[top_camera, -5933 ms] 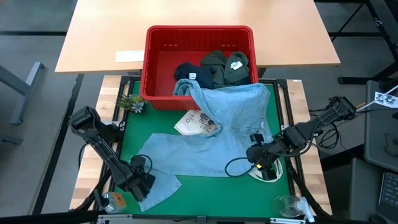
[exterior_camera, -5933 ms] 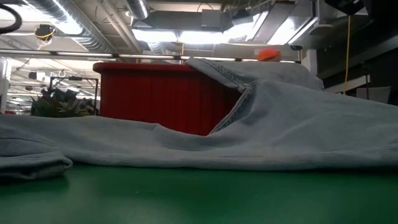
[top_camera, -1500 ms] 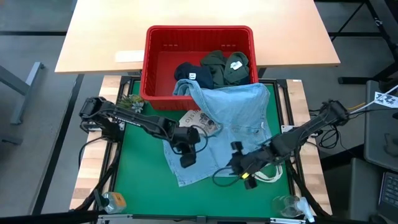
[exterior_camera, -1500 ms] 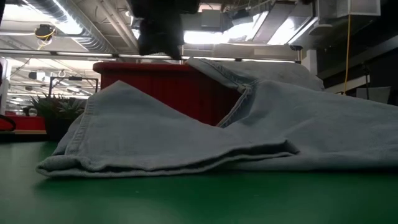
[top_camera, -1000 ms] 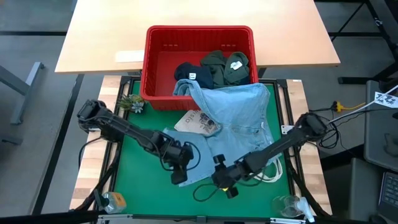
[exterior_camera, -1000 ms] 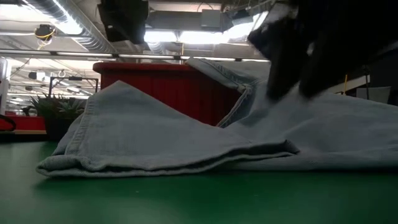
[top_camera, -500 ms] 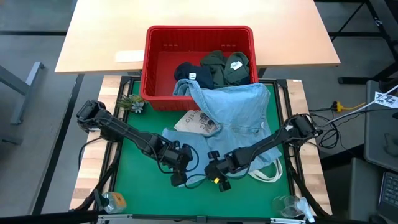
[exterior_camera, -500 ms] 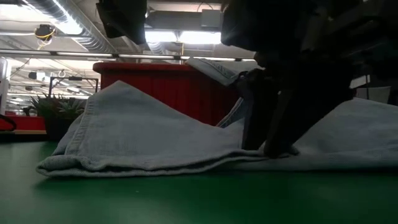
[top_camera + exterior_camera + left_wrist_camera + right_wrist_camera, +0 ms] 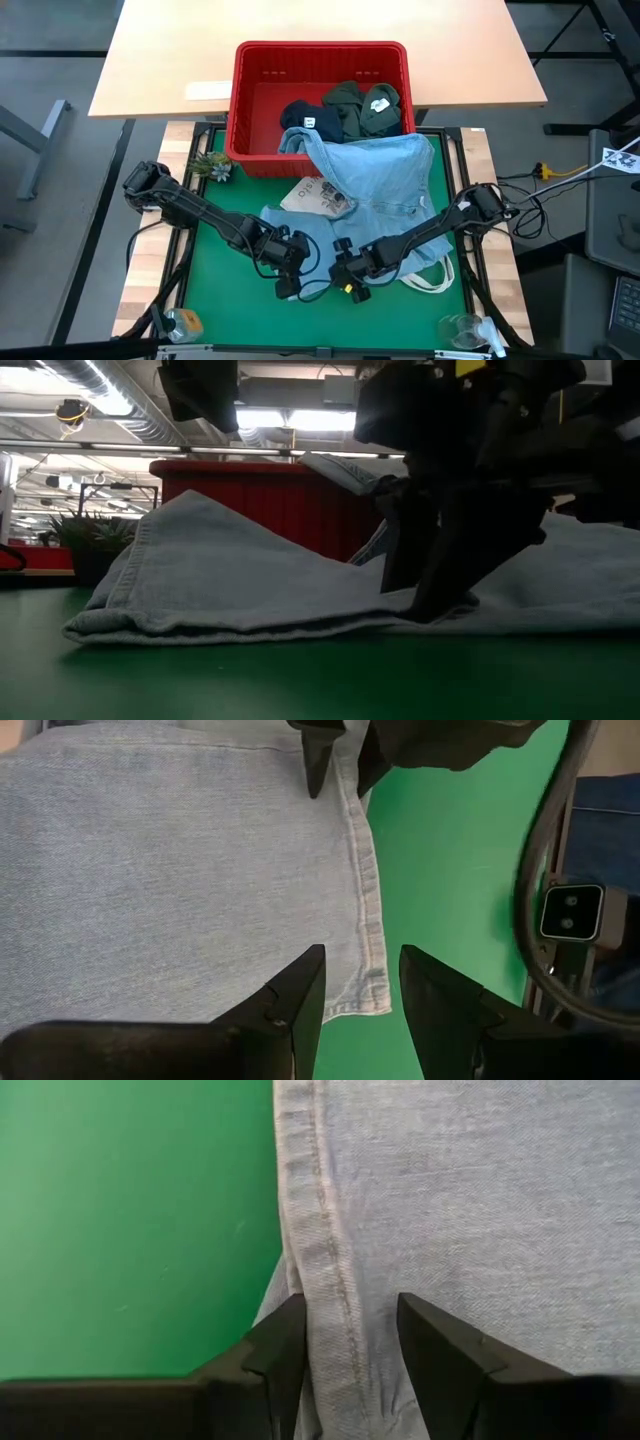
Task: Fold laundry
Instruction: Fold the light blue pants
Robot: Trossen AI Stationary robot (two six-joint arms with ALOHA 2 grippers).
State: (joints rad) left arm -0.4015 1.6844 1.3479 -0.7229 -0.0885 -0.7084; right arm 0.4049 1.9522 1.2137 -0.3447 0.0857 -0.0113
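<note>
Light blue denim jeans (image 9: 370, 200) lie folded on the green mat, one leg draped over the red basket's front wall (image 9: 320, 160). My right gripper (image 9: 345, 1335) is open and down on the jeans' hemmed near edge (image 9: 320, 1250). My left gripper (image 9: 362, 982) hovers open above the hem's corner (image 9: 372, 990), well clear of the cloth in the low view (image 9: 200, 390). Navy (image 9: 305, 118) and olive (image 9: 365, 105) garments lie in the basket. My right gripper stands with its open fingertips (image 9: 430, 605) on the jeans' top layer at the stitched hem (image 9: 335, 1305), one finger on either side of the seam. The fingers slant down from above and lie across the hem. The cloth rises in a peak at the left.
A white printed tote bag (image 9: 318, 195) lies partly under the jeans, its handles (image 9: 432, 280) by the mat's right edge. A small plant (image 9: 212, 165) stands at the far left and a clear glass (image 9: 460, 330) at the near right. Bare mat (image 9: 220, 250) lies to the left.
My right gripper has come down and toward the table's left, from above the jeans onto their hemmed edge, staying open. The jeans' folded edge has flattened slightly under it.
</note>
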